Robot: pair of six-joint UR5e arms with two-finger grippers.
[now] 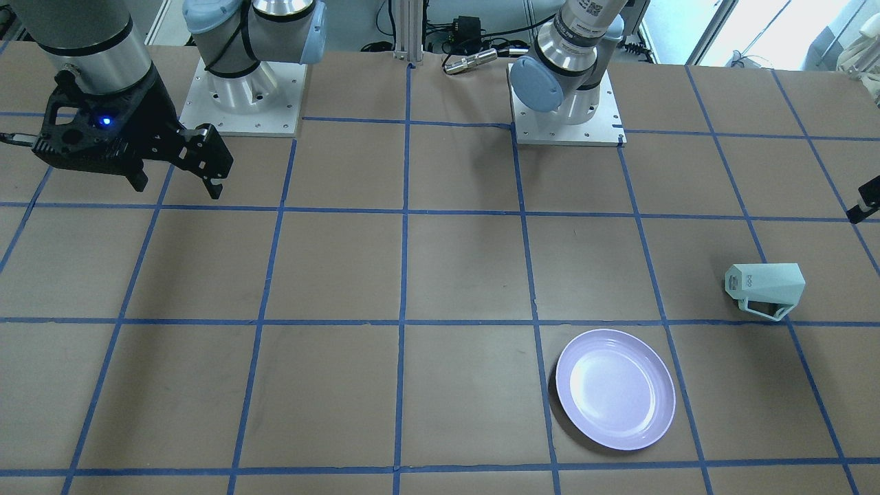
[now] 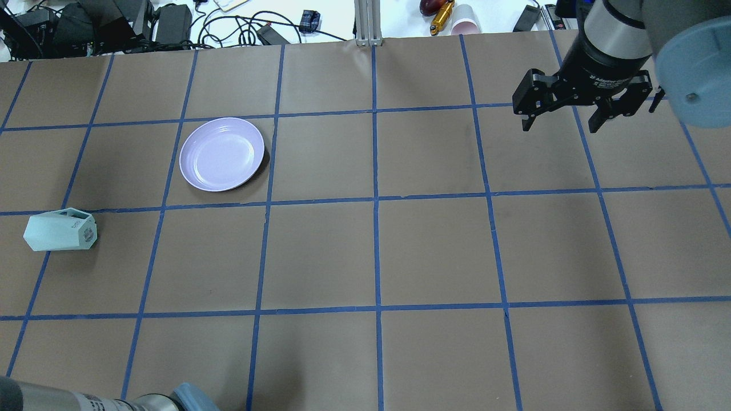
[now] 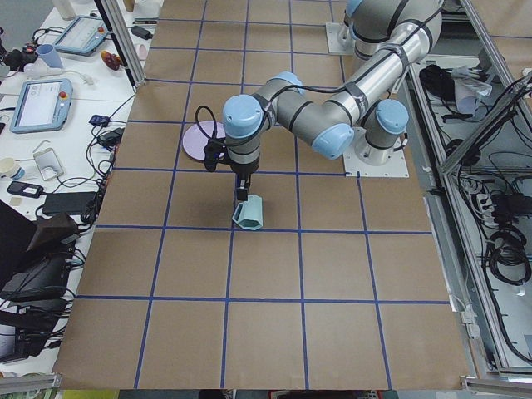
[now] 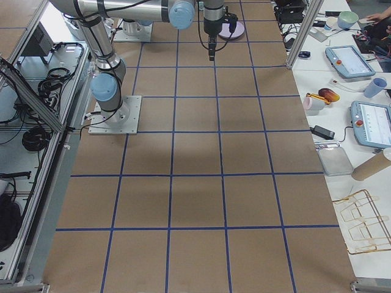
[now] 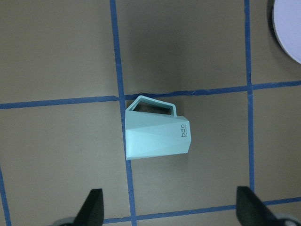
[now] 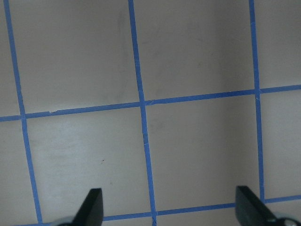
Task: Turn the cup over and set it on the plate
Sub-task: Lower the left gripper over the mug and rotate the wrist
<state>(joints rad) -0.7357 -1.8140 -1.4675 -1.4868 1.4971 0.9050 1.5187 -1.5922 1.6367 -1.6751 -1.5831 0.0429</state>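
The mint-green cup (image 1: 764, 289) lies on its side on the brown table, handle flat against the table. It also shows in the overhead view (image 2: 60, 229), the left wrist view (image 5: 157, 136) and the exterior left view (image 3: 249, 214). The lavender plate (image 1: 615, 388) lies empty about one grid square from it, also in the overhead view (image 2: 221, 154). My left gripper (image 5: 171, 209) is open and empty, hovering above the cup; only its edge (image 1: 866, 203) shows in the front view. My right gripper (image 2: 559, 125) is open and empty, far off over bare table; it shows in the front view (image 1: 177, 185) too.
Blue tape lines grid the table. The two arm bases (image 1: 242, 96) (image 1: 567, 103) stand at the robot's edge. Cables, a pink paper cup (image 2: 467, 25) and other small items lie beyond the far edge.
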